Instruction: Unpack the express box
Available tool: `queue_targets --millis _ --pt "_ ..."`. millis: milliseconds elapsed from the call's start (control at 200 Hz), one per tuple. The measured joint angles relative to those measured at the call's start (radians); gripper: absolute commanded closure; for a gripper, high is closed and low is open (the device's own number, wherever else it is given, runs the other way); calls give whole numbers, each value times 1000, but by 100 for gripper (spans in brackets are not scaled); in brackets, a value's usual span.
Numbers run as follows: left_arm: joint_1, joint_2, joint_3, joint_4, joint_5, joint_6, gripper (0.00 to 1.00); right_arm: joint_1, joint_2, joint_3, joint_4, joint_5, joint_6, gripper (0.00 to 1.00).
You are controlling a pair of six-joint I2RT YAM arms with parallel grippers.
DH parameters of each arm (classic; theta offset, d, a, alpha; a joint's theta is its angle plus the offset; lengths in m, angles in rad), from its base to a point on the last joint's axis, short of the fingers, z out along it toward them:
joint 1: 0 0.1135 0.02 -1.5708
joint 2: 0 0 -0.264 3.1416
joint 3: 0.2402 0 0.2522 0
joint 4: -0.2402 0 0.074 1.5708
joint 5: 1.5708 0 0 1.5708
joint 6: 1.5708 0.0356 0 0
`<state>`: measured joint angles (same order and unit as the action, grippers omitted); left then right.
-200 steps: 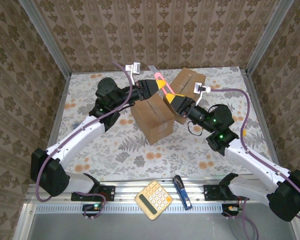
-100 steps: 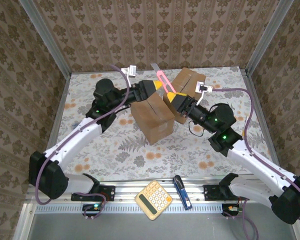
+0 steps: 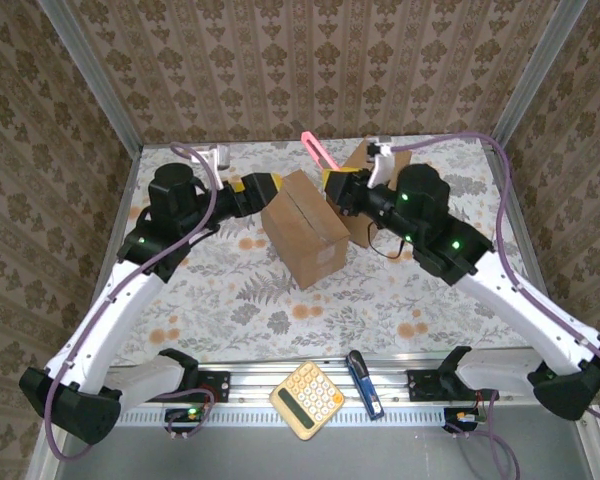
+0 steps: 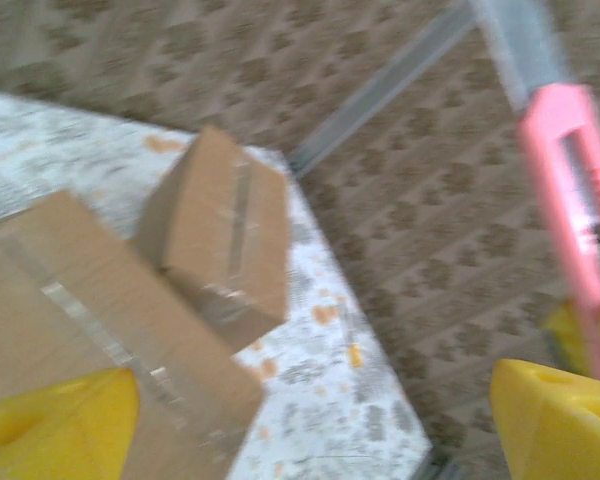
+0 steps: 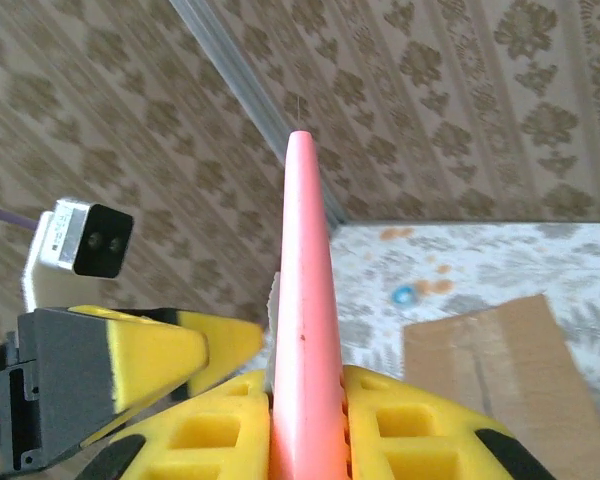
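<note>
Top external view: two white arms reach in from the near edge of a floral-patterned table (image 3: 230,300) and meet over a brown cardboard box (image 3: 305,228). The box stands near the table's middle, its top seam closed with clear tape. The left gripper (image 3: 262,187) hovers just beside the box's upper left edge. In the left wrist view its yellow fingers (image 4: 55,425) stand wide apart with nothing between them — the taped box top lies below.

The right gripper (image 3: 336,187) sits at the box's far right corner, its fingers closed narrowly on a pink utility knife (image 3: 317,151). The knife's free end points up toward the back wall (image 3: 310,70). In the right wrist view the pink handle rises straight from between the yellow pads (image 5: 205,435).

A second cardboard box (image 4: 225,235), also taped, rests just behind the first, toward the table's far right corner — whether the two touch cannot be told. On the metal rail (image 3: 250,412) at the near edge lie a yellow calculator (image 3: 307,400) and a small blue tool (image 3: 365,384).
</note>
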<state>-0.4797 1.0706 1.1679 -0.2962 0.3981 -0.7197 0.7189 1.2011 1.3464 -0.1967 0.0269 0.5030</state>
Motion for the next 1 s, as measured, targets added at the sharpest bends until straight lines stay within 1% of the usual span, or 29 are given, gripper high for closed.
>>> queue_targets --millis 150,255,400,505,750,1000 --pt "43 23 0 -183 -106 18 16 22 150 192 -219 81 -109 100" --pt "76 59 1 -249 -138 18 17 32 248 296 -337 124 -172 100" --pt "95 127 0 -259 -141 17 19 33 372 409 -476 158 -249 100" --pt "95 174 -3 -235 -129 16 19 33 449 475 -556 174 -292 100" --pt "95 284 -8 -158 -88 13 20 33 564 518 -608 185 -337 100" --pt "95 371 -9 -87 -72 13 21 33 617 520 -608 188 -347 100"
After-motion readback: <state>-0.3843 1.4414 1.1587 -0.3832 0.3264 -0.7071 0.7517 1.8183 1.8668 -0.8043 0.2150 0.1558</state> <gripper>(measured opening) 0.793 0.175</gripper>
